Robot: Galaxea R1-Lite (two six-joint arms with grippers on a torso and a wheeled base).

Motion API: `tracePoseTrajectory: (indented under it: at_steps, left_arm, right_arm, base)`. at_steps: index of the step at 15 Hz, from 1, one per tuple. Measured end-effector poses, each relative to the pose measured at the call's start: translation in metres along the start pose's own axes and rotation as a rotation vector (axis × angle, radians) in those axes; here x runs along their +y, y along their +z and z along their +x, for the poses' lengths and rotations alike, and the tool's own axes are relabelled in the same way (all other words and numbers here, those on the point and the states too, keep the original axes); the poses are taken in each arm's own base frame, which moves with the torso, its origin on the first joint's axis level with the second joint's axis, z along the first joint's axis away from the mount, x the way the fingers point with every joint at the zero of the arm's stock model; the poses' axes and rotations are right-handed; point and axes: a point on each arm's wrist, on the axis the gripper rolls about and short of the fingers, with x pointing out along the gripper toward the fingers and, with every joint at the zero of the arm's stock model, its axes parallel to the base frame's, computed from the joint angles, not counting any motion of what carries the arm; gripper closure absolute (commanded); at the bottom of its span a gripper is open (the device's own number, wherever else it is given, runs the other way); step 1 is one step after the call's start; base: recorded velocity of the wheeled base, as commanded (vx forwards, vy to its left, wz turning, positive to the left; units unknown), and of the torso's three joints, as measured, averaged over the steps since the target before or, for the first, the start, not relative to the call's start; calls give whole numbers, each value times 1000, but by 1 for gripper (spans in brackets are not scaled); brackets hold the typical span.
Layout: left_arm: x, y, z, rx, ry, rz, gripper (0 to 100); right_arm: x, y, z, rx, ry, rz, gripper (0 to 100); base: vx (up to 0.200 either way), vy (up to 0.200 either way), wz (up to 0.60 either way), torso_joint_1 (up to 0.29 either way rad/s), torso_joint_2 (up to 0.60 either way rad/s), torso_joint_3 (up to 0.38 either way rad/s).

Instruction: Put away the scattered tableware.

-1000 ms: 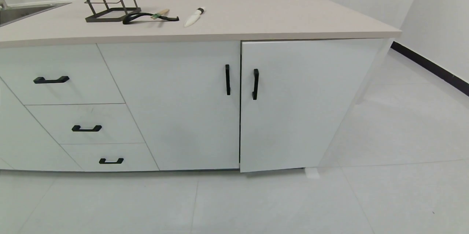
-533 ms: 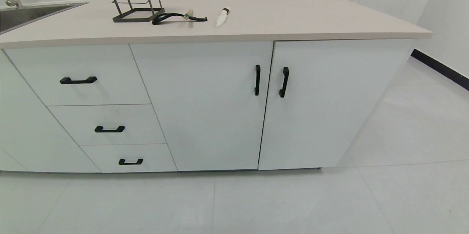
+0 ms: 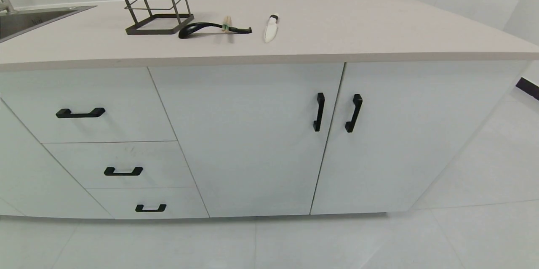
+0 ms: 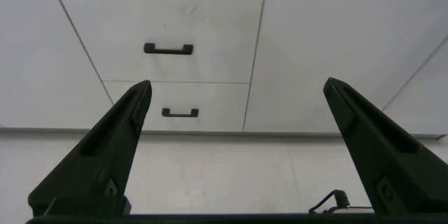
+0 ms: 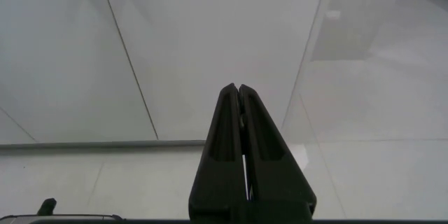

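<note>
Black utensil (image 3: 198, 29) lies unmoved beside the rack (image 3: 158, 25) though the view shifted; left claw (image 4: 236, 84) spread, right claw (image 5: 238, 89) pressed together.

Head faces cabinet (image 3: 252, 142) from above; wrists low (sharing its front).

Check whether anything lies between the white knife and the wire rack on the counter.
Yes. A black utensil lies on the counter between the knife and the rack, its broad end beside the rack's base. A small wooden-handled brush lies across its handle.
</note>
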Motion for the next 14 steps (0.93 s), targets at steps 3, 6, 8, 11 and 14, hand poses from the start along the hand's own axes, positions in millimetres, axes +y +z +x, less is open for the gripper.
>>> tracePoseTrajectory:
  at_steps: [3,6,8,11,14]
  left_arm:
    - [0,0,0,-1,0,0,0]
    - [0,0,0,-1,0,0,0]
    - [0,0,0,-1,0,0,0]
    - [0,0,0,-1,0,0,0]
    - [0,0,0,-1,0,0,0]
  right_arm:
    - [0,0,0,0,0,0,100]
    - [0,0,0,1,0,0,100]
    - [0,0,0,1,0,0,100]
    - [0,0,0,1,0,0,100]
    - [0,0,0,2,1,0,100]
  base:
    - [0,200,0,4,1,7]
    - [0,200,0,2,2,5]
    - [0,200,0,0,7,2]
    - [0,0,0,0,0,0]
    - [0,0,0,0,0,0]
